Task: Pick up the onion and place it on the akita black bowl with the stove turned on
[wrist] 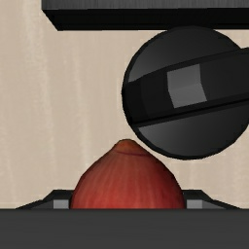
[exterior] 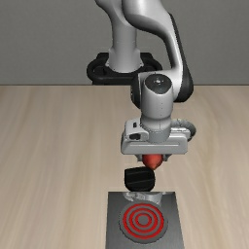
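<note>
The reddish-brown onion (exterior: 153, 161) hangs above the wooden table, held between the fingers of my gripper (exterior: 153, 157). In the wrist view the onion (wrist: 126, 181) bulges up from between the fingertips, and my gripper (wrist: 126, 202) is shut on it. The akita black bowl (exterior: 139, 179) rests on the table behind my gripper, toward the exterior view's right and mostly hidden. From the wrist, the stove's black knob lies past the onion and off to one side. The stove (exterior: 144, 219) sits in front of the bowl, its burner (exterior: 144, 220) glowing in red rings.
The wooden table (exterior: 49, 146) stretches bare to both sides of the arm. The robot's black base (exterior: 109, 68) stands at the far edge. The stove's dark edge (wrist: 146, 14) runs beyond its knob in the wrist view.
</note>
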Available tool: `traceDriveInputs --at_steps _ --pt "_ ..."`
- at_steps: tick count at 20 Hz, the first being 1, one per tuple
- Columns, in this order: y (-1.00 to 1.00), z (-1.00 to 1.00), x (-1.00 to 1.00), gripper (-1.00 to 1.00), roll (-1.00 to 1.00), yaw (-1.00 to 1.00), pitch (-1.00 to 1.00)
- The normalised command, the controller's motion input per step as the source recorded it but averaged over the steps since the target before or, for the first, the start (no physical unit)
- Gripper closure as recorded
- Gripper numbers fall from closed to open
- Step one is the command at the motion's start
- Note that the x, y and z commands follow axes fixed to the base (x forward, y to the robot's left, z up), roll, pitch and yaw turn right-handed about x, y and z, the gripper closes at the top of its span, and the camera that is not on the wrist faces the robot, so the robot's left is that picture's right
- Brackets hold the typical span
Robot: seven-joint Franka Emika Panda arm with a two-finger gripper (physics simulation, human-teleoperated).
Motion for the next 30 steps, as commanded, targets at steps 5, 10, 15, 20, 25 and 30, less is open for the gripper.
traceDriveInputs --at_steps 5,10,15,20,25,30 --pt "0.00 1.00 0.00 1.00 0.00 0.00 0.00" --pt "0.00 0.40 -0.60 1.00 0.00 0.00 0.00" --pt "0.00 0.00 -1.00 1.00 0.00 0.00 0.00" --pt "1.00 0.00 0.00 1.00 0.00 0.00 0.00" --pt "0.40 0.00 0.00 -1.00 0.00 0.00 0.00" --pt "0.00 0.00 0.00 -1.00 0.00 0.00 0.00"
